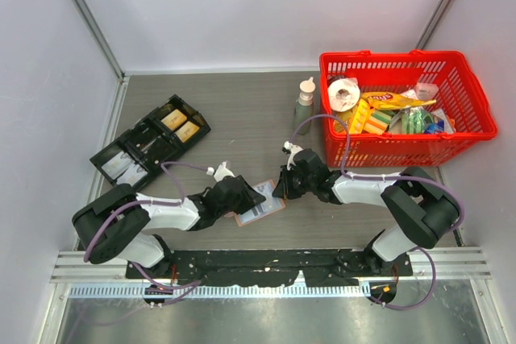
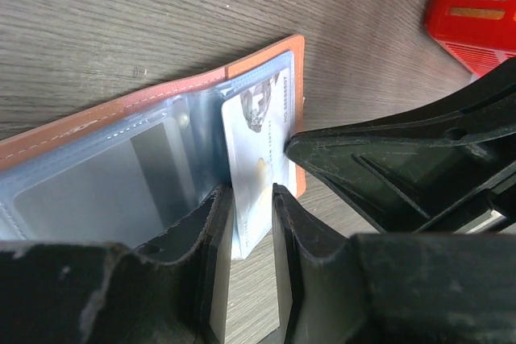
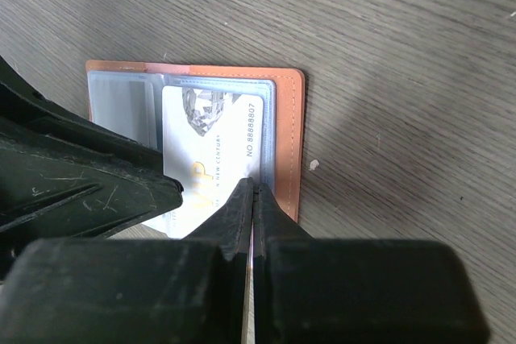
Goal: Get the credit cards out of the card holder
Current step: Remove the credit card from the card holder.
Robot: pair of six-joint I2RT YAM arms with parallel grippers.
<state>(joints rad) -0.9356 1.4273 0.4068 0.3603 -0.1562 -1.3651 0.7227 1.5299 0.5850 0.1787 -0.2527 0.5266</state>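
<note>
Tan card holder (image 3: 287,142), open flat

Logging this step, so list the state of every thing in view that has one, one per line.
card holder: open, lying flat
credit card: sticking partly out of its sleeve
left jaws: either side of the card's end; grip unclear
right jaws: shut, tips at the open holder
red basket: filled with items
pump bottle: upright
</note>
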